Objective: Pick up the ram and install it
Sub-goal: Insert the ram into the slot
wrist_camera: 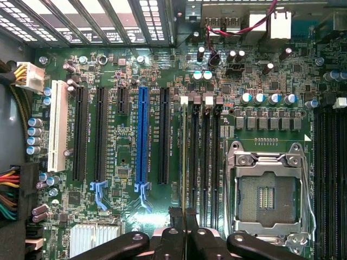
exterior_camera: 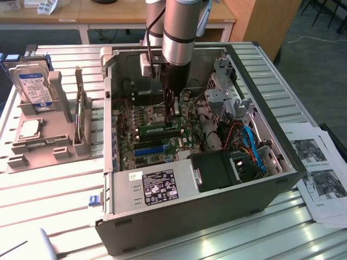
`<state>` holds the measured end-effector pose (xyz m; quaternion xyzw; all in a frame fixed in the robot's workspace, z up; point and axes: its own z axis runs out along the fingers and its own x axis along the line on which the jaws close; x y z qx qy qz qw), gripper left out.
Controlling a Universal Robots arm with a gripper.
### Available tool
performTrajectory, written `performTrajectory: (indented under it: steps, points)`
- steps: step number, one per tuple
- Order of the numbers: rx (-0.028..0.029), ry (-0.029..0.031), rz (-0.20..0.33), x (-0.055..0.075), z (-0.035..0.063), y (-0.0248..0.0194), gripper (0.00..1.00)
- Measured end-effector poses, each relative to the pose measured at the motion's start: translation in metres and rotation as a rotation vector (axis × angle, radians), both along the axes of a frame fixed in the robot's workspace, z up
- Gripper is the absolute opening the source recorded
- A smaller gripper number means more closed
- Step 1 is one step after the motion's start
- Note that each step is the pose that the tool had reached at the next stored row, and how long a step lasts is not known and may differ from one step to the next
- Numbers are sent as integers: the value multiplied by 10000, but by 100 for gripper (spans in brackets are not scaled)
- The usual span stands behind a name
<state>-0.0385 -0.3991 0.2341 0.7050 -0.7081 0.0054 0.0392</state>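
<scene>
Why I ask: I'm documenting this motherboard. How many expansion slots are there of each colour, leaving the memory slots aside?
White expansion slot: 1
Blue expansion slot: 1
Black expansion slots: 4, one of them short
Total: 6

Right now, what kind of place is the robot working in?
Probably a computer repair or robotics lab: an open computer case sits on a slatted metal table, a hard drive stands in a grey holder beside it, and wooden desks stand behind.
</scene>
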Motion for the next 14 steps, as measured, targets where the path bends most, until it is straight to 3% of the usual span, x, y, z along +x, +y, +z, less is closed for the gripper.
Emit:
performTrajectory:
  steps: [8,14]
  points:
    - [0,0,0,0,-14,0,12]
    - [51,-19,0,0,-14,0,12]
